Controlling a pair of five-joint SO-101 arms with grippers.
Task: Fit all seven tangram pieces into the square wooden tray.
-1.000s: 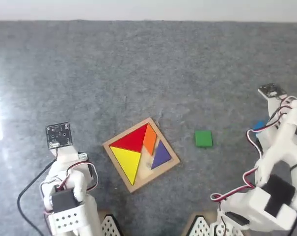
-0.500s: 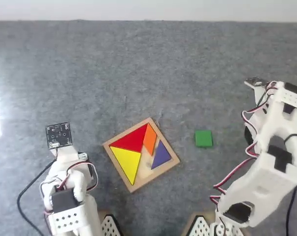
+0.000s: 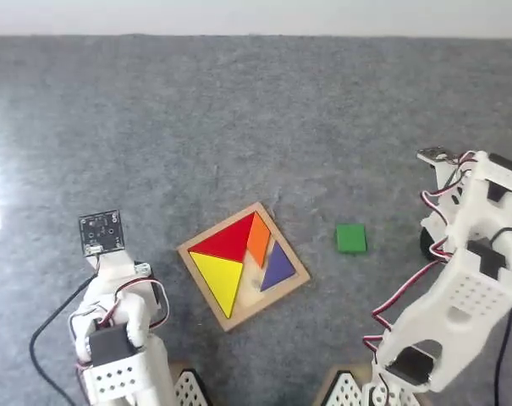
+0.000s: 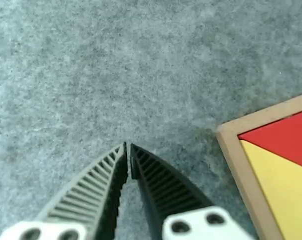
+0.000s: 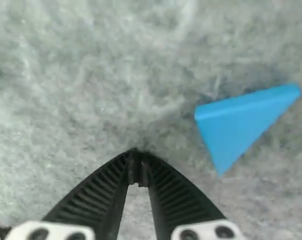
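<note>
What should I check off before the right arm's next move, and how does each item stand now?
1. Right gripper open for a pick: not ok, shut.
2. Blue triangle free: ok, lying beside the gripper, untouched.
3. Green square unobstructed: ok, alone right of the tray.
4. Room left in tray: ok, bare wood by the purple piece.
5. Left gripper off the tray: ok, shut, beside its corner.

Left gripper and right gripper hold fingers pressed together.
</note>
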